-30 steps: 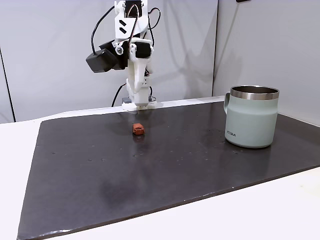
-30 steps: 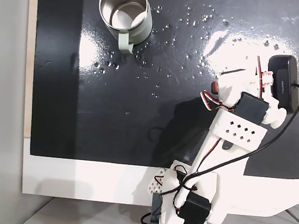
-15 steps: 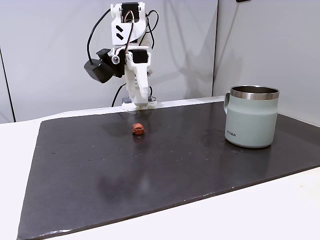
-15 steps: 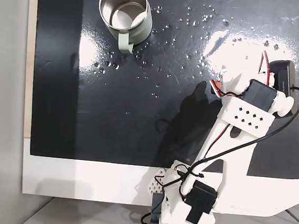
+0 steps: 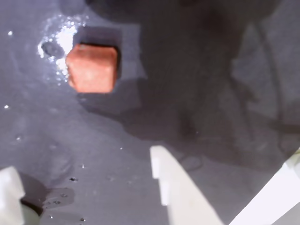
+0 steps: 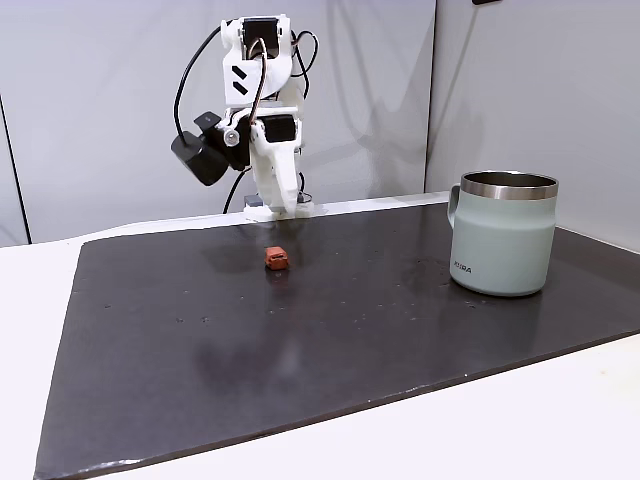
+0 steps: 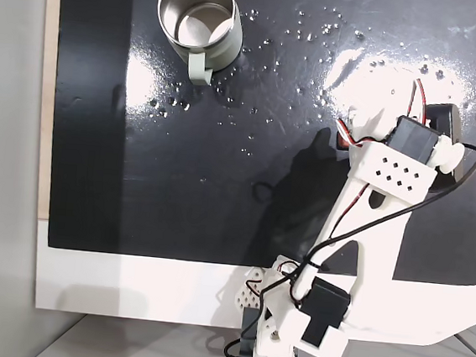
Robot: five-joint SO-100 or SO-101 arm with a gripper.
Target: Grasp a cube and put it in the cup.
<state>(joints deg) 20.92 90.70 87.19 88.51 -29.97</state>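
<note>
The cube (image 5: 91, 68) is a small reddish-orange block on the black mat, ahead of my open gripper (image 5: 84, 185) in the wrist view. Both white fingers (image 5: 171, 187) stand wide apart with nothing between them, above the mat and short of the cube. From the side, the cube (image 6: 276, 259) lies in front of the arm's base, with the gripper (image 6: 284, 193) hanging above and behind it. The cup (image 6: 502, 235), a pale grey-green mug with a steel rim, stands far to the right. From above, the cup (image 7: 199, 14) looks empty, and the cube (image 7: 341, 139) peeks out beside the wrist.
A black mat (image 6: 350, 330) covers most of the white table (image 6: 30, 300). The arm's base (image 7: 282, 335) sits on the table just off the mat's edge. Water droplets and glare mark the mat (image 7: 350, 63) near the wrist. A grey wall stands behind the arm.
The arm has come down a little and its gripper has turned slightly. The cube and the cup have not moved.
</note>
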